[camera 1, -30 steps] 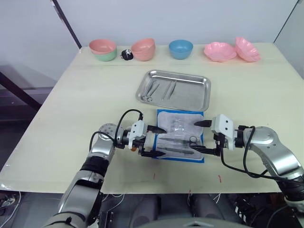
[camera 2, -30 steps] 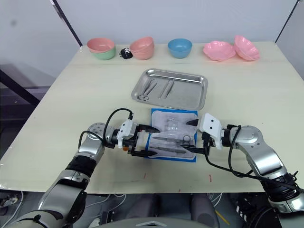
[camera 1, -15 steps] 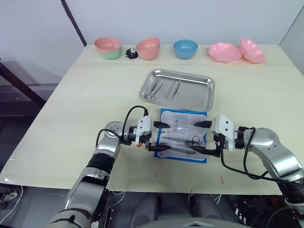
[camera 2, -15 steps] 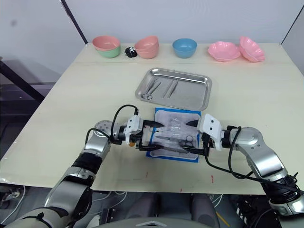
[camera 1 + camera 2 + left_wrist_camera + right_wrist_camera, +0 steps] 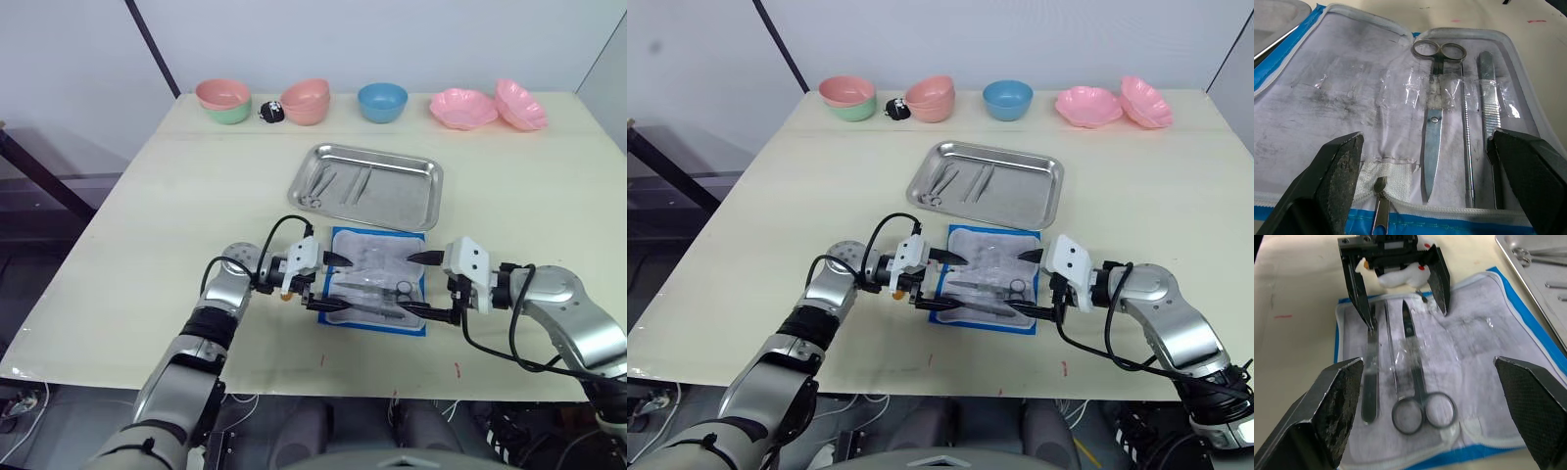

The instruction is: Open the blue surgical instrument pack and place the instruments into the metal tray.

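Blue surgical instrument pack (image 5: 376,284) lies open on the surface before metal tray (image 5: 368,184), my left hand (image 5: 331,281) and right hand (image 5: 423,285) both spread over it; next I grab scissors (image 5: 1434,134).

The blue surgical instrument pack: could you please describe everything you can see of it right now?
The blue surgical instrument pack lies unfolded flat on the table, just in front of the metal tray. Its outside edge is blue; its smudged grey-white lining faces up, edged by a pale zip. Clear plastic straps cross the lining. Ring-handled scissors, a thin probe and a flat handle remain in it, side by side. The left gripper and right gripper, both open, sit at its opposite ends.
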You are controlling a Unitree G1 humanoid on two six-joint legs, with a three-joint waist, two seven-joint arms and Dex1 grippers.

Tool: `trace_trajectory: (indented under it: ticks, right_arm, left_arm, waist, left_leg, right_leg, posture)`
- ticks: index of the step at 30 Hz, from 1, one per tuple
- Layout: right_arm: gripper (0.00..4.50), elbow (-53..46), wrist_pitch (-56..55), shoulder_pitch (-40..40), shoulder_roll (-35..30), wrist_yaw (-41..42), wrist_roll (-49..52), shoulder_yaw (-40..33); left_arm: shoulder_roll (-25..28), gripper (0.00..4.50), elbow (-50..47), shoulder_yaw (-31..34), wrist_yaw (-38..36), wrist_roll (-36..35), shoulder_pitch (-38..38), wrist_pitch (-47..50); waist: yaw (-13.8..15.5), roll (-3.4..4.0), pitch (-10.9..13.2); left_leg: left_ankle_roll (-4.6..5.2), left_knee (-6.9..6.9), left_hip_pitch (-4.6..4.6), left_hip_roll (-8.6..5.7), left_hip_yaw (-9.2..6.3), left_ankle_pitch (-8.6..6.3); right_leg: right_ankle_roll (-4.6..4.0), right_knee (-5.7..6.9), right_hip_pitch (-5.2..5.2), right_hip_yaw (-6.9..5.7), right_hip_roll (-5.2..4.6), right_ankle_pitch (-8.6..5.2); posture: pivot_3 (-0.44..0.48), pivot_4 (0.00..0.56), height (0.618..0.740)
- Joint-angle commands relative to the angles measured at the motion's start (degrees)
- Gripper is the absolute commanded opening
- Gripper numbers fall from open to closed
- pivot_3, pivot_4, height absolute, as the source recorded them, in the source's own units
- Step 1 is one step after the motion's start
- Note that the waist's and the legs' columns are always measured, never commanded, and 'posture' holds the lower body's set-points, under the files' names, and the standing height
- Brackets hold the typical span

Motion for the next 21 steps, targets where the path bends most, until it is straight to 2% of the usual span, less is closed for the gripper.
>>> trace_trajectory:
  ticks: [1,9,14,21]
  right_arm:
    - [4.45,-2.5,-0.2,0.3,-0.6,0.3,1.4,-2.2]
    - [4.45,-3.2,-1.6,1.5,-3.6,3.7,5.5,-7.9]
    - [4.45,-5.4,-5.0,6.3,-6.7,11.2,12.2,-15.4]
    - [4.45,-3.2,-7.1,8.5,-10.4,16.4,15.6,-22.2]
  left_arm:
    - [-1.0,4.50,6.7,-3.9,0.6,4.3,1.8,1.8]
    - [-0.9,4.50,8.6,-4.3,-0.5,4.4,1.4,0.2]
    - [-1.3,4.50,9.8,-4.6,-1.3,4.6,1.4,-1.1]
    - [-1.2,4.50,12.0,-4.8,-2.9,5.0,0.9,-3.3]
  waist:
    - [0.0,0.03,0.0]
    - [0.0,0.03,0.0]
    - [0.1,0.04,0.0]
    - [0.0,0.04,0.0]
  left_leg:
    - [0.00,0.00,0.00,0.00,0.00,0.00]
    - [0.00,0.00,0.01,-0.01,-0.03,0.00]
    - [0.00,-0.01,0.01,-0.02,-0.08,0.00]
    - [0.00,-0.02,0.09,-0.01,-0.07,0.00]
  right_leg:
    - [0.00,-0.01,0.01,0.00,0.00,0.00]
    - [0.01,-0.04,0.06,-0.01,0.00,-0.01]
    - [0.02,-0.10,0.11,-0.03,0.00,-0.01]
    - [0.12,-0.13,0.20,-0.03,0.00,-0.07]
  posture:
    - [0.000,0.150,0.740]
    - [0.000,0.150,0.740]
    - [0.000,0.150,0.740]
    - [0.000,0.150,0.740]
